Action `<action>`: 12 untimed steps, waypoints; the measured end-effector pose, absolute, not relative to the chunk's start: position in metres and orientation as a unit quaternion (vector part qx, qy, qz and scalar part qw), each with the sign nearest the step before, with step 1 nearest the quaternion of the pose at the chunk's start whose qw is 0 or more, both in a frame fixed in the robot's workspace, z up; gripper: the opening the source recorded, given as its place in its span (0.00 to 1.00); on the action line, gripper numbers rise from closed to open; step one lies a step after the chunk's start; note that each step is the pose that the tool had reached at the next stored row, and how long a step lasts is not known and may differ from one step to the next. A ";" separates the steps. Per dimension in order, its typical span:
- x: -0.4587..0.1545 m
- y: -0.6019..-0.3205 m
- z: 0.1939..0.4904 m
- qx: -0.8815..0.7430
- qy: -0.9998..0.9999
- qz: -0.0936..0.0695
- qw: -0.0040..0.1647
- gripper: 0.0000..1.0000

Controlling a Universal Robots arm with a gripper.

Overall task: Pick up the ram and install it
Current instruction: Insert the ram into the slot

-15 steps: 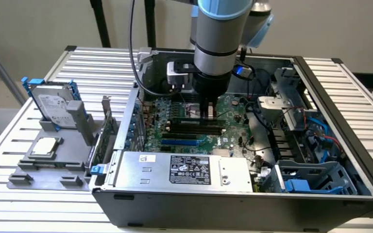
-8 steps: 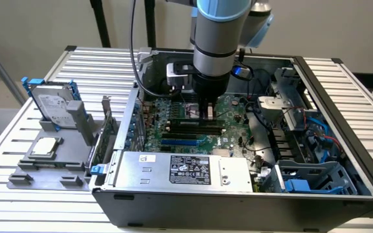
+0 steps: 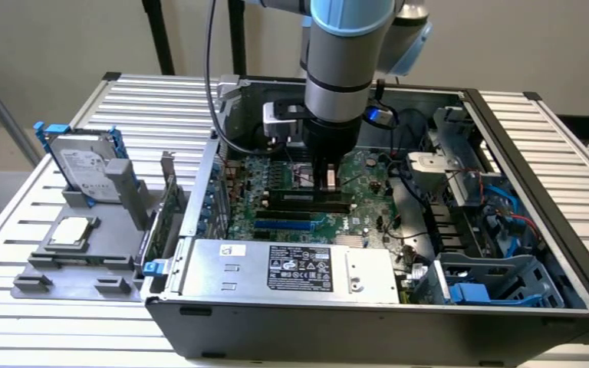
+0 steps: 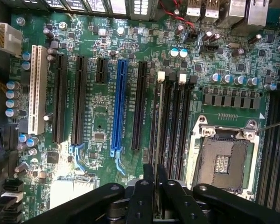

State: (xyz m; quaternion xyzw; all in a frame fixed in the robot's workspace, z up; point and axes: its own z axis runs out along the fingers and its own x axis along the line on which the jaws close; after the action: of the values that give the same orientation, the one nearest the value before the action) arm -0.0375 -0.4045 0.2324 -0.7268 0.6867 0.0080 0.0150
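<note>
Exterior view, arm: the arm is lowered straight down into the open computer case (image 3: 540, 230), which lies on the slatted worktop (image 3: 151, 100); the tool (image 3: 325, 181) is placed just above the motherboard (image 3: 274, 172), over the black memory slots (image 3: 305, 205), presumably so that a stick can be pressed in vertically.

Exterior view, ram: the ram (image 3: 325, 178) is judged to be the thin piece gripped edge-on at the tool's tip, at or in a slot; whether it is seated cannot be told.

Exterior view, surroundings: on the exterior view's left, outside the case, a grey parts holder (image 3: 80, 261) is seen on the worktop, with a hard drive in a blue frame (image 3: 77, 157) stood upright in it and a processor chip (image 3: 73, 230) laid flat; the power supply (image 3: 294, 268) lies along the near side of the case.

Wrist view, tool: the fingers (image 4: 144, 196) are closed tightly together on the ram (image 4: 158, 154), which is seen edge-on as a thin strip running along a memory slot (image 4: 170, 126) with white end clips (image 4: 161, 76); it is held upright, aligned with the slot's length, as insertion would require.

Wrist view, board: the blue expansion slot (image 4: 119, 107) lies beside the black slots; the empty processor socket (image 4: 221, 161) lies on the other side of the memory slots.
</note>
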 end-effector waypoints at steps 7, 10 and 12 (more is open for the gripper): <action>-0.038 -0.404 0.232 -0.722 0.691 0.008 0.015 0.14; -0.039 -0.404 0.231 -0.722 0.691 0.008 0.015 0.14; -0.039 -0.404 0.230 -0.722 0.692 0.008 0.015 0.14</action>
State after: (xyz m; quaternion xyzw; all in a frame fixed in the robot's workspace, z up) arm -0.0390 -0.4044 0.2305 -0.7221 0.6915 0.0076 0.0147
